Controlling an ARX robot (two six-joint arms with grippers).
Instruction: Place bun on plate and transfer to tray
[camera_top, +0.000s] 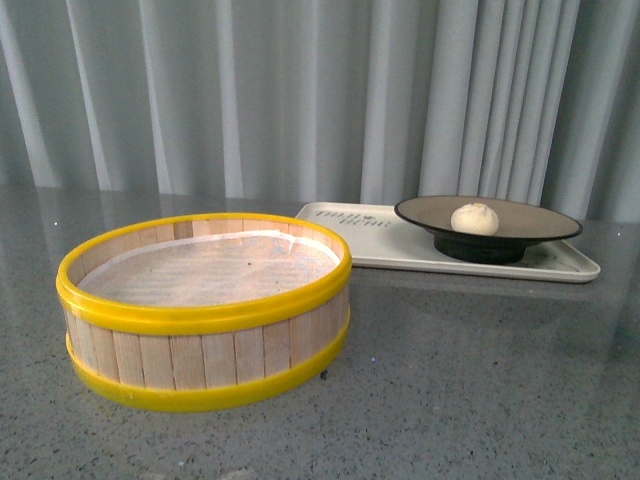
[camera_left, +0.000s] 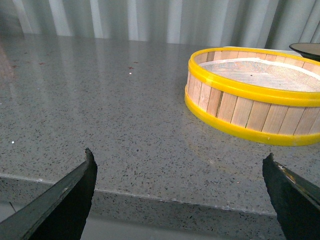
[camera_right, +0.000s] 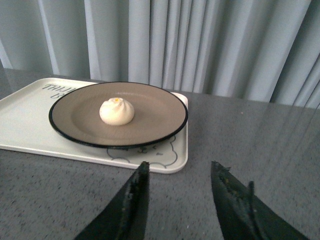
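Observation:
A small white pleated bun (camera_top: 475, 218) (camera_right: 117, 111) rests on the beige, black-rimmed plate (camera_top: 540, 222) (camera_right: 160, 112). That plate stands on the cream-white tray (camera_top: 385, 245) (camera_right: 25, 120) at the back right of the table. My right gripper (camera_right: 179, 169) is open and empty, hovering over bare table just short of the tray's near edge. My left gripper (camera_left: 177, 157) is open wide with nothing between its fingers, low over the table's front edge, well away from the tray. Neither arm shows in the front view.
A round wooden steamer basket (camera_top: 205, 305) (camera_left: 255, 95) with yellow rims stands at the front left, lined with white paper. The table is grey speckled stone (camera_top: 480, 380). Pale curtains (camera_top: 300, 90) hang behind it.

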